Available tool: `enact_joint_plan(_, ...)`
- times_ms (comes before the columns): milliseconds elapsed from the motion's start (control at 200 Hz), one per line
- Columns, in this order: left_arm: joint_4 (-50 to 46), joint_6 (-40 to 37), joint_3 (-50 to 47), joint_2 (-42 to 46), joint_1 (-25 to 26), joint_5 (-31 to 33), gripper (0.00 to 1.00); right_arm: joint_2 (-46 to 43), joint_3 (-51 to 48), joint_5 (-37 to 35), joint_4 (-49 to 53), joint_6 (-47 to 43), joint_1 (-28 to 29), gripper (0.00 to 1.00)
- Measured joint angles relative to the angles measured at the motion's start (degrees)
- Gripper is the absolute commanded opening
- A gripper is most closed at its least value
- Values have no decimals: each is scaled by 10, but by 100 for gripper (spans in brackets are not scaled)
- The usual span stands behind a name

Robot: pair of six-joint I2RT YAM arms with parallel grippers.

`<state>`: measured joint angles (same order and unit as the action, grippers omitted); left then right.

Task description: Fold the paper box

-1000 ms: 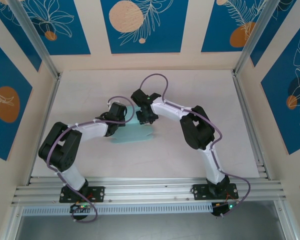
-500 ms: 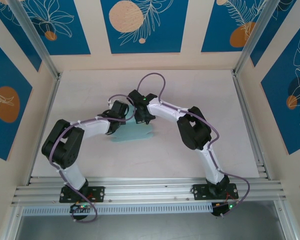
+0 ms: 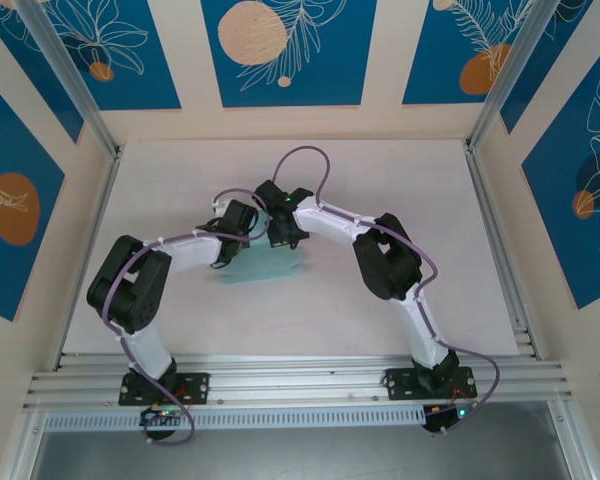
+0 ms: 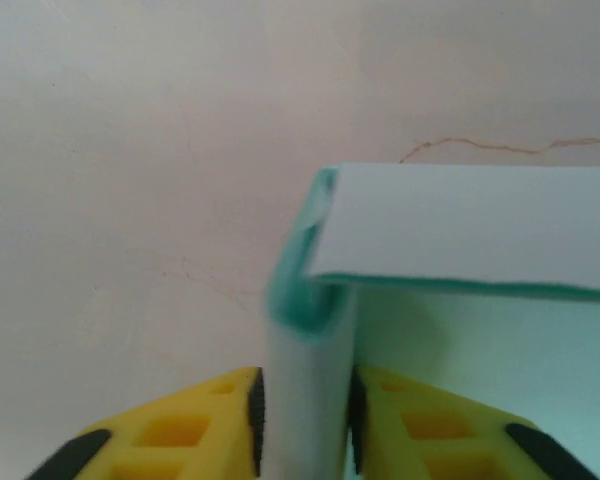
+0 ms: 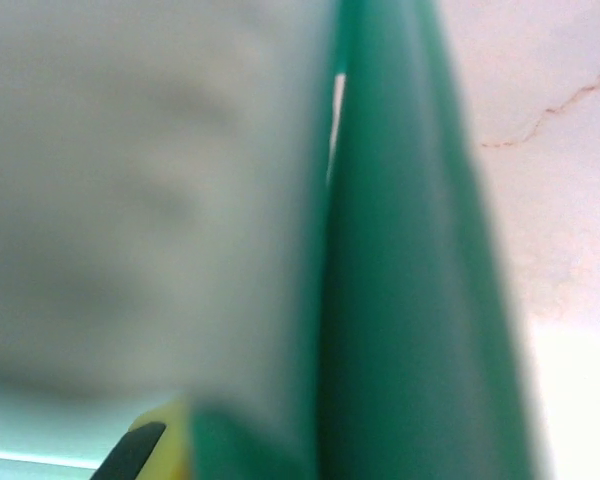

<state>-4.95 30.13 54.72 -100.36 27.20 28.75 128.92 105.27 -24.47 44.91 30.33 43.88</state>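
Note:
The paper box (image 3: 266,268) is pale blue-green card lying mid-table, with part of it folded upward between the two wrists. My left gripper (image 3: 243,236) reaches it from the left. In the left wrist view a doubled upright strip of the paper box (image 4: 310,390) stands between the yellow fingers (image 4: 190,430), both black pads against it, and a flap (image 4: 470,225) bends off to the right. My right gripper (image 3: 281,236) comes down on the box from the right. Its view is blurred: the card (image 5: 400,300) runs down into the jaws of my right gripper (image 5: 310,460) beside one yellow finger (image 5: 145,445).
The white tabletop (image 3: 380,180) is walled on three sides by cream panels with blue prints (image 3: 280,50). An aluminium rail (image 3: 300,380) carrying both arm bases runs along the near edge. Purple cables (image 3: 305,155) loop above the wrists.
The right gripper has moved left and a little away from the bases, closer to the left gripper. The left arm has drawn in to the right. The left jaws stand slightly wider round the card.

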Motion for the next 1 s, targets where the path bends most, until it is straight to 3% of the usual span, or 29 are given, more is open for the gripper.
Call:
enact_joint_plan(165,-7,-4,-14,34,-20,-73,63,1,12,0,30,-19,-2,0)
enact_joint_plan(385,-23,-9,-14,118,-26,-152,81,3,22,10,73,-70,-5,0)
enact_joint_plan(675,-10,-5,-33,207,-98,-267,84,11,65,87,181,-223,-25,1)
enact_joint_plan(1000,-2,-4,-59,176,-135,-358,84,109,206,110,295,-313,-46,32)
